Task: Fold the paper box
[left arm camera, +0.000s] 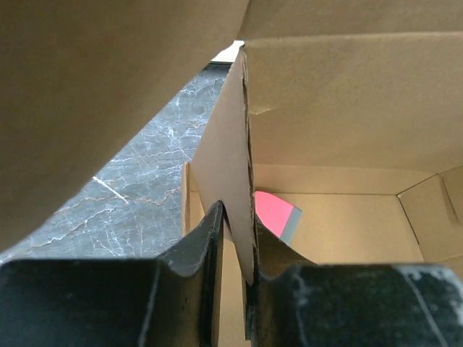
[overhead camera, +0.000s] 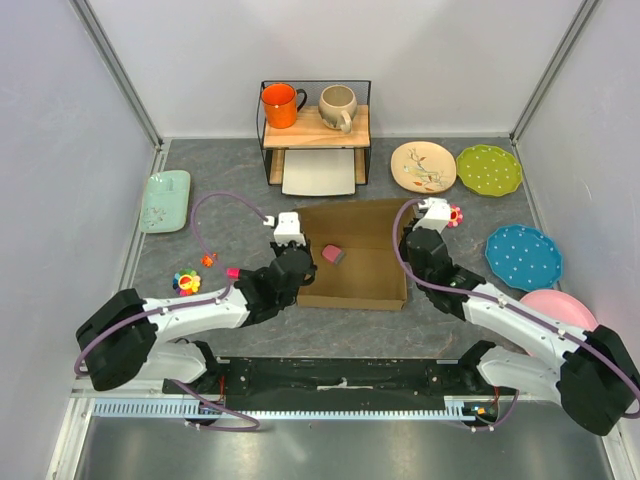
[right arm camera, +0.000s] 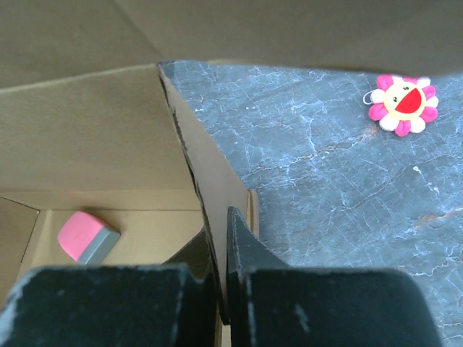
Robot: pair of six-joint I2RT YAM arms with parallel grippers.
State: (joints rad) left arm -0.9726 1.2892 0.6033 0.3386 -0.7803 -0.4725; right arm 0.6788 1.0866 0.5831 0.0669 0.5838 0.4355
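The left arm (overhead camera: 190, 312) and the right arm (overhead camera: 520, 315) have white shells, black joints and bulky black shoulder housings. A thin purple cable (overhead camera: 225, 195) runs along each. The left gripper (left arm camera: 235, 238) and right gripper (right arm camera: 219, 231) have matte black, lightly scuffed fingers.

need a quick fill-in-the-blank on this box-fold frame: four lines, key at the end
1. The left end effector is shut on the ___ wall of the brown cardboard paper box.
2. The right end effector is shut on the box's ___ wall.
3. The small pink-and-grey block lies ___ the box.
4. The white flat tray sits ___ the wooden shelf.

Missing words: left; right; inside; on
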